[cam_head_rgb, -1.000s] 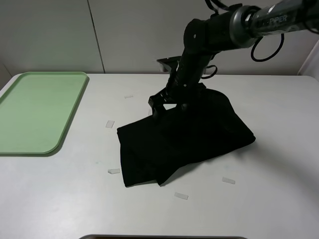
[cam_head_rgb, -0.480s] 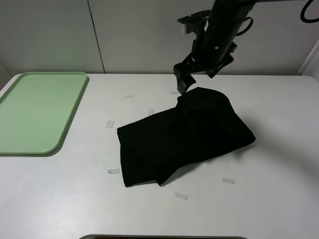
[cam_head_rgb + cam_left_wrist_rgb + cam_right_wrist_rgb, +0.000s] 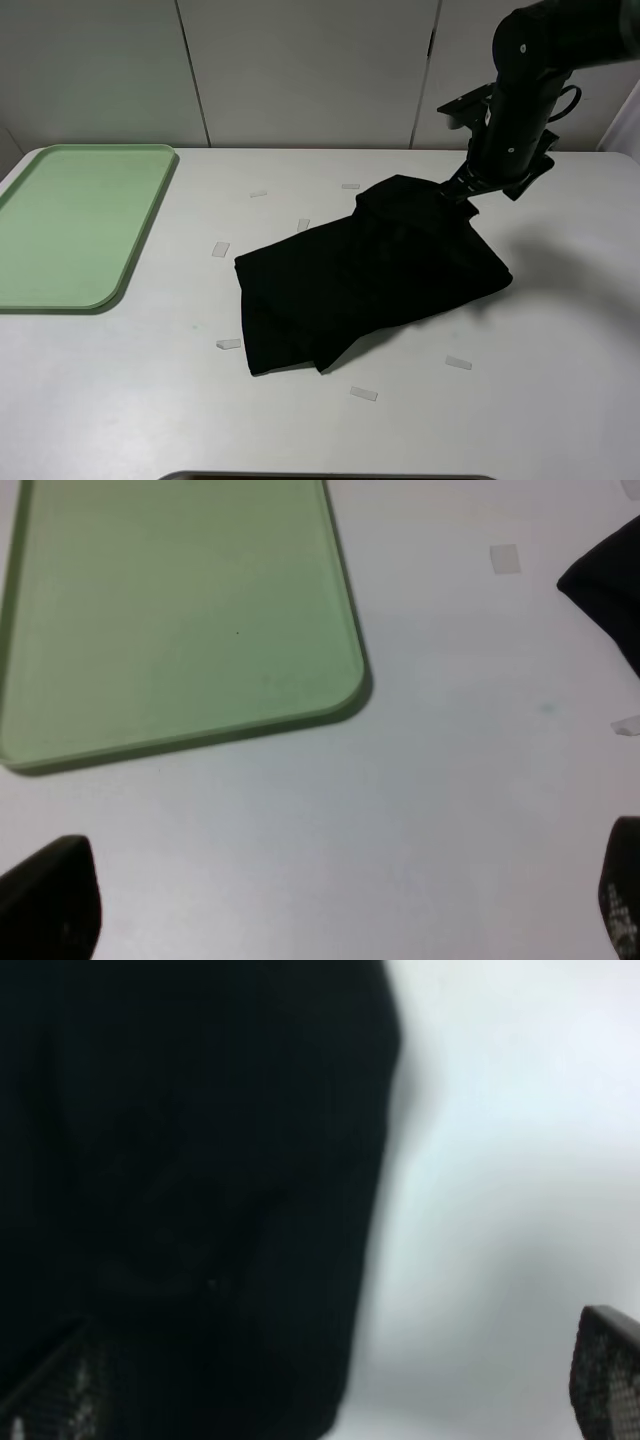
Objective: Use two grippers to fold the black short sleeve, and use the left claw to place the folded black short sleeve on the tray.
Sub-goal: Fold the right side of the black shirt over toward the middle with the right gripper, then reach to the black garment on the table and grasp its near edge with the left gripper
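Note:
The black short sleeve (image 3: 370, 270) lies folded into a rumpled bundle in the middle of the white table, with no lettering showing. My right gripper (image 3: 457, 190) hangs open well above the shirt's far right edge, and nothing is between its fingers. In the right wrist view the shirt (image 3: 180, 1190) fills one side, and the open gripper (image 3: 335, 1390) straddles its edge. The pale green tray (image 3: 80, 220) sits bare at the far left. In the left wrist view my left gripper (image 3: 330, 910) is open over bare table beside the tray (image 3: 180, 610); a corner of the shirt (image 3: 610, 590) shows.
Small white tape marks dot the table around the shirt, such as one (image 3: 221, 249) on its left and another (image 3: 459, 363) at the front right. A pale panelled wall runs behind the table. The left arm does not appear in the exterior high view.
The right arm has risen from the shirt's far left part and swung right, now hanging over its far right edge. The shirt stays as it lay.

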Motion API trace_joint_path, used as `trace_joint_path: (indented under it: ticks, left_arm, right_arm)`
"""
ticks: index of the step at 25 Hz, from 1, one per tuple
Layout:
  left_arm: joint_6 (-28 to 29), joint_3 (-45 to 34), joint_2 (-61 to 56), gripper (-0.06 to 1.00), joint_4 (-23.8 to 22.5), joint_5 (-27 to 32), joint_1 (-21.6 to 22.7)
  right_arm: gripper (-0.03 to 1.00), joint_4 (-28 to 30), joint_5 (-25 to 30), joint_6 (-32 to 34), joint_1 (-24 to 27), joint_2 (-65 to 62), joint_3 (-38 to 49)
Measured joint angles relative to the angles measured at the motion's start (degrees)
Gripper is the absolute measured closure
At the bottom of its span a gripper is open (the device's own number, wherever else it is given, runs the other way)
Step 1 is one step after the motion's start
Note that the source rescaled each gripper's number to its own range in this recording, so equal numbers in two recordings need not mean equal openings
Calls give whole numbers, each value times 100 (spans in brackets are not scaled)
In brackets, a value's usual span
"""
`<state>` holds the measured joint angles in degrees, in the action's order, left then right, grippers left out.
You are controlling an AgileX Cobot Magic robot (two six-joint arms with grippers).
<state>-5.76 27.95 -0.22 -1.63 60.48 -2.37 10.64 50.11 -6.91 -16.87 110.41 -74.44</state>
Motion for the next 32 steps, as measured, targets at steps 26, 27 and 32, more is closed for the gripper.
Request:
trace_joint_path:
  ticks: [26, 27, 32]
  left_arm:
    - [0, 0, 0, -6, 0, 0, 0]
    - [0, 0, 0, -6, 0, 0, 0]
    - [0, 0, 0, -6, 0, 0, 0]
  right_arm:
    - [-3, -594, -776, 42, -326, -495, 531]
    - [-3, -549, -690, 42, -326, -703, 531]
    - [-3, -259, -341, 42, -326, -1749, 531]
